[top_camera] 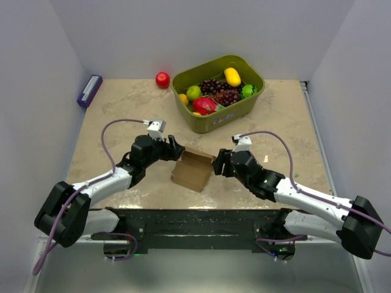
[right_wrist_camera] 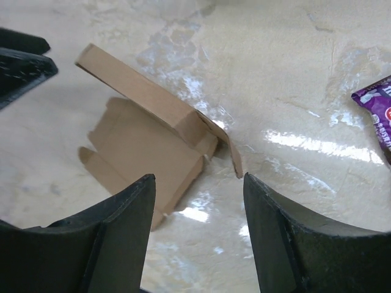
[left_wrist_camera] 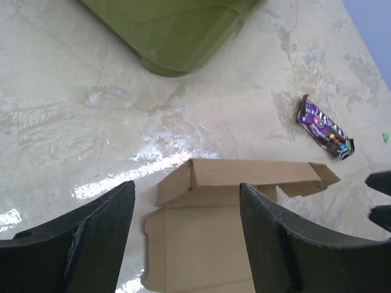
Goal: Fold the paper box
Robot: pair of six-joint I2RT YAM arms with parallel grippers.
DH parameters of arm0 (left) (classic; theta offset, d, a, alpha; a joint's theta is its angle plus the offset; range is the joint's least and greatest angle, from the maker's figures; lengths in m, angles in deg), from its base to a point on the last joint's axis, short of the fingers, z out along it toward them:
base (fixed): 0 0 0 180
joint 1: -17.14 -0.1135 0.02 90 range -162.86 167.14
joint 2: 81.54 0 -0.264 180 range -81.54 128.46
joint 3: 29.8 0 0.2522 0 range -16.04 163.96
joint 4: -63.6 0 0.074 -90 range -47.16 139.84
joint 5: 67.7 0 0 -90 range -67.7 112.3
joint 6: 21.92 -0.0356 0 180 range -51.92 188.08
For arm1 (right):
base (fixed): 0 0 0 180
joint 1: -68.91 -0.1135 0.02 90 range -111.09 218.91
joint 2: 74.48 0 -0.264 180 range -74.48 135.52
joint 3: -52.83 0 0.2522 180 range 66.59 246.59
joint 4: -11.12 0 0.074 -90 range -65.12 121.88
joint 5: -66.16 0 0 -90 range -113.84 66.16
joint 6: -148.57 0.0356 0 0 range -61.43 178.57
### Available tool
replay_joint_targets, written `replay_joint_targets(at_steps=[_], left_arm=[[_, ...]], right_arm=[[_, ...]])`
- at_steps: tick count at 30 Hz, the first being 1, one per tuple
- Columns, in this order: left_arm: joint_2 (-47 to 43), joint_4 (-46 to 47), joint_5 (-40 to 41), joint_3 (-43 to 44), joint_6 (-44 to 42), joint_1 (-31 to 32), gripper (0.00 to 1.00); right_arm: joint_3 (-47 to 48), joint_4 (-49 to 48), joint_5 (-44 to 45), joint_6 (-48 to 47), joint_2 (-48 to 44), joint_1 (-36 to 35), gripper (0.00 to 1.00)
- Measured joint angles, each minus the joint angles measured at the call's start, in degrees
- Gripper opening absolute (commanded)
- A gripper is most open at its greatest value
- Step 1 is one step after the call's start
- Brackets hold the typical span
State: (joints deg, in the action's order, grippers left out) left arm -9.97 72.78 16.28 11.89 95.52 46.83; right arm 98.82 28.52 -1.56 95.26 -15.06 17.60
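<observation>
The paper box [top_camera: 193,168] is a brown cardboard sheet lying on the table between my two arms. Its base panel [left_wrist_camera: 208,244] lies flat, its far long wall [left_wrist_camera: 256,173] stands folded up, and a small end flap [right_wrist_camera: 235,157] sticks out. My left gripper [top_camera: 177,149] hovers at the box's left edge, open, with its fingers [left_wrist_camera: 91,238] well above the table and nothing held. On the right side my right gripper [top_camera: 217,163] is open too, just clear of the raised wall's corner [right_wrist_camera: 201,131], touching nothing.
An olive-green bin [top_camera: 218,91] of fruit stands just behind the box. A red apple [top_camera: 162,80] lies to the bin's left. A purple box [top_camera: 89,90] sits at the far left wall. A purple candy wrapper [left_wrist_camera: 325,128] lies on the table.
</observation>
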Motion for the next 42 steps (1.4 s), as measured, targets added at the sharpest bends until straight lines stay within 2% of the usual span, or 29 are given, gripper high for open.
replay_joint_targets(at_steps=[6, 18, 23, 35, 42], left_arm=[[3.9, 3.6, -4.7, 0.0, 2.2, -4.2, 0.71], [9.3, 9.5, -10.7, 0.0, 4.0, -4.7, 0.61], [11.0, 10.0, -11.6, 0.1, 4.0, -5.2, 0.56], [14.6, 13.5, -13.7, 1.0, 4.6, -5.4, 0.5], [15.1, 14.7, -14.4, 1.0, 4.9, -5.4, 0.41]], right_arm=[[5.7, 2.9, -1.1, 8.5, 0.1, 0.0, 0.61], [7.3, 1.8, -3.4, 18.5, 8.5, 1.9, 0.48], [6.3, -1.2, -5.3, 20.8, 8.9, 4.1, 0.45], [5.0, -5.8, -7.5, 22.4, 12.9, 7.4, 0.42], [5.0, -7.5, -8.5, 22.5, 15.1, 7.5, 0.39]])
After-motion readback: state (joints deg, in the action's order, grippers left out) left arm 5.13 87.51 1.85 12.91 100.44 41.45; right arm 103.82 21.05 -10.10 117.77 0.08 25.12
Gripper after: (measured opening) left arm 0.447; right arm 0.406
